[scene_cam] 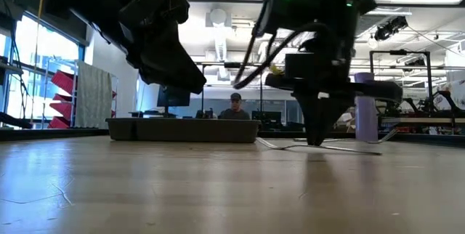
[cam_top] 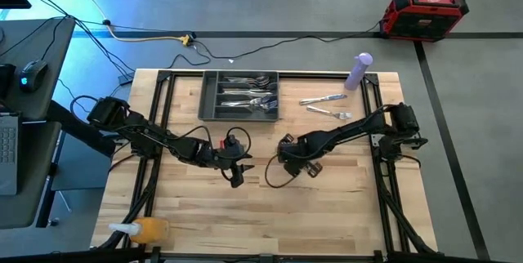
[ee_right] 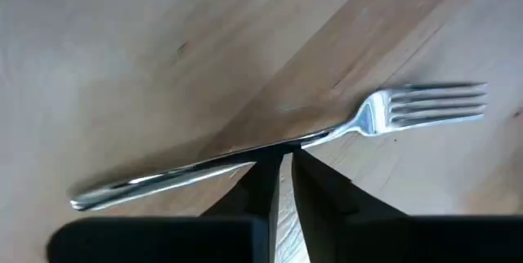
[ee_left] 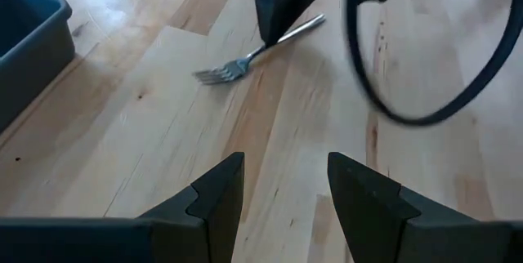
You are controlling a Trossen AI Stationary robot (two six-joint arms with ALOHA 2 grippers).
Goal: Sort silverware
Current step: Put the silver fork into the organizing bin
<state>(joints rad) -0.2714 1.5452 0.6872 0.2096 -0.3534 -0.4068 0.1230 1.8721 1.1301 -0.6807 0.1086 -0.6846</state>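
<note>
A silver fork [ee_right: 270,153] lies flat on the wooden table under my right gripper [ee_right: 282,169], which is shut and points down at mid-table [cam_top: 286,155]. The left wrist view shows the same fork [ee_left: 233,67], tines toward the tray. My left gripper [ee_left: 286,185] is open and hovers over bare wood beside it [cam_top: 237,171], lifted off the table [scene_cam: 190,81]. Several pieces of silverware lie in the dark grey tray [cam_top: 204,104]. Two more pieces [cam_top: 325,100] [cam_top: 331,113] lie loose to the tray's right. My right gripper comes from above, pointing down, with its shut fingertips [ee_right: 263,169] at the middle of the fork's handle [ee_right: 245,158]. The two fingers stand side by side along the handle, not either side of it. The fork lies flat on the table; whether the tips press on it, I cannot tell.
A purple bottle [cam_top: 358,70] stands near the table's far right corner. An orange spray bottle [cam_top: 140,230] lies at the near left corner. Cables loop from both arms over the table's middle [cam_top: 278,173]. A person [scene_cam: 235,107] sits beyond the tray.
</note>
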